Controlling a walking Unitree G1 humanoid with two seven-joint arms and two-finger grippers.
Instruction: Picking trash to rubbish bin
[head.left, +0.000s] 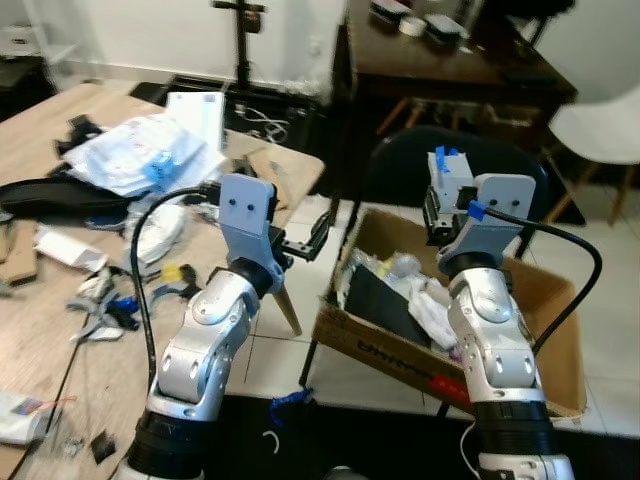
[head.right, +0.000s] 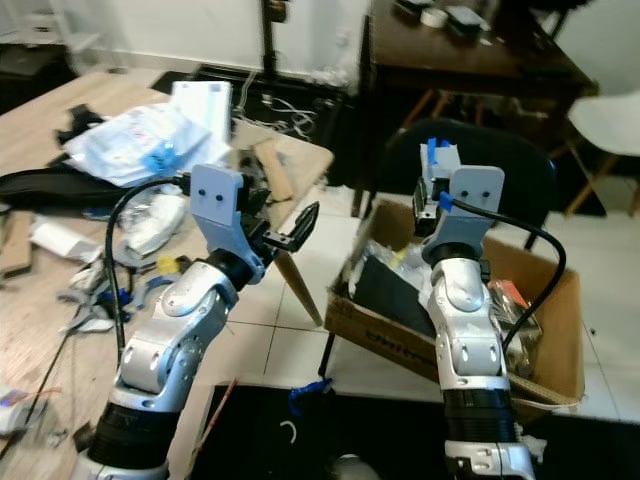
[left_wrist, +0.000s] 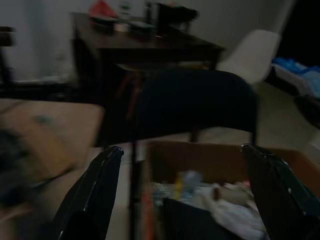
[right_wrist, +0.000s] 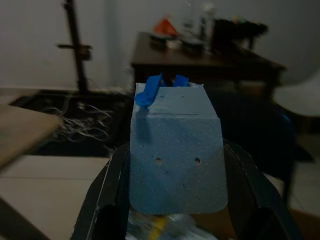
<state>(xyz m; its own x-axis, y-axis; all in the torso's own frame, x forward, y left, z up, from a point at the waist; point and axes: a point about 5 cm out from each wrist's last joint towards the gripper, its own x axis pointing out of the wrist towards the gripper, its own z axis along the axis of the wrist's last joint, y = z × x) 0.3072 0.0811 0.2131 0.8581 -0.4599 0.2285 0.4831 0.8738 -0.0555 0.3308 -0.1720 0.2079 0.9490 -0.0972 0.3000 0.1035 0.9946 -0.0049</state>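
Here the right gripper (right_wrist: 175, 200) is clamped on a pale blue block (right_wrist: 174, 150), raised over the cardboard box (head.left: 540, 290) of trash just below, likely ready for dropping. The left gripper (head.left: 305, 238) gapes wide and empty beside the box. A cluttered table (head.left: 40, 330) lies farther off; a dark chair (head.left: 400, 170) stands behind.
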